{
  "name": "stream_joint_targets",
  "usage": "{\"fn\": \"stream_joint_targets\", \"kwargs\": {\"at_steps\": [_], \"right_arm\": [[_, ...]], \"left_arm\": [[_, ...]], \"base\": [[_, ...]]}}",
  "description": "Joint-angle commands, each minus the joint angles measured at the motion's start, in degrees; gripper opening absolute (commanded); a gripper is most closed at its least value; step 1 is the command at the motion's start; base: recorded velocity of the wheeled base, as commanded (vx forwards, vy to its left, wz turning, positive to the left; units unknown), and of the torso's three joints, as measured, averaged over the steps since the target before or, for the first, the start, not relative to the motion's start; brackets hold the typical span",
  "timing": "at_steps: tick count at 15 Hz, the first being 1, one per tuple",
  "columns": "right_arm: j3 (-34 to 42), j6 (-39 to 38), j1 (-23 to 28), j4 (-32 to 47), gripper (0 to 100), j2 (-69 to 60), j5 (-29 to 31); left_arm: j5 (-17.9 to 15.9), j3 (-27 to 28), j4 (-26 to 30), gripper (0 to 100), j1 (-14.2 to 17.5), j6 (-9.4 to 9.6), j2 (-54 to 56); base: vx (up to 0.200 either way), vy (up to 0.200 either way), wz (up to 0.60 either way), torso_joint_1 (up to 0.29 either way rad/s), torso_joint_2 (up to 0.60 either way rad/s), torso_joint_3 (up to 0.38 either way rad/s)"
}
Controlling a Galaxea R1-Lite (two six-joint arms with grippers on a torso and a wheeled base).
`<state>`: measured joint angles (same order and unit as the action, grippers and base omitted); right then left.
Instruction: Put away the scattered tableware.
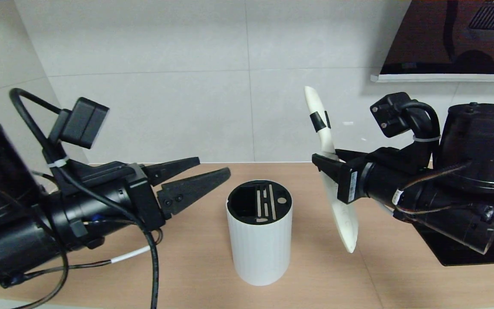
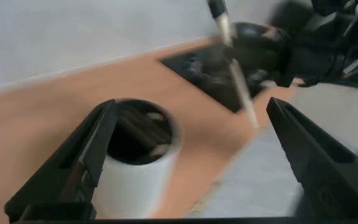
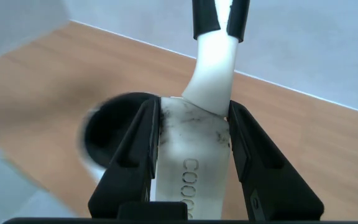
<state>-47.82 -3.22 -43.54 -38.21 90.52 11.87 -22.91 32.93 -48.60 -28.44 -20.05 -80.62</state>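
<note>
Right gripper [image 3: 192, 111] clamps spatula [image 3: 213, 68] above holder [image 1: 259, 249].

Light wooden counter [image 1: 195, 266] against a pale grey tiled wall [image 1: 165, 86], dark hood [image 1: 444, 38] at upper right

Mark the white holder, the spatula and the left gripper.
white holder [image 1: 260, 249], head view, on its side wall.
spatula [image 1: 344, 216], head view, on its broad blade.
left gripper [image 1: 214, 166], head view, midway between its open fingertips.
</note>
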Motion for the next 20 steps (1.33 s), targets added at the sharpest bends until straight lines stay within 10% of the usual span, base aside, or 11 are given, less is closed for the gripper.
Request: {"fn": "stream_joint_targets", "kwargs": {"at_steps": [1, 10, 20], "right_arm": [[0.54, -0.47, -3.13, -0.03, 0, -0.25, -0.10], [0.89, -2.23, -12.00, -0.55, 0, 4.32, -0.18], [1.24, -5.13, -16.57, -1.08, 0, 5.46, -0.27]], "left_arm": [[1.11, -1.73, -6.59, 100, -3.20, -4.64, -7.10], [3.57, -1.11, -19.86, 100, -9.35, -15.81, -13.08], [3.83, -1.20, -20.48, 100, -9.35, -15.89, -14.48]], "base": [[0.000, 0.000, 0.00, 0.000, 0.00, 0.000], [0.000, 0.000, 0.00, 0.000, 0.00, 0.000], [0.000, 0.000, 0.00, 0.000, 0.00, 0.000]]}}
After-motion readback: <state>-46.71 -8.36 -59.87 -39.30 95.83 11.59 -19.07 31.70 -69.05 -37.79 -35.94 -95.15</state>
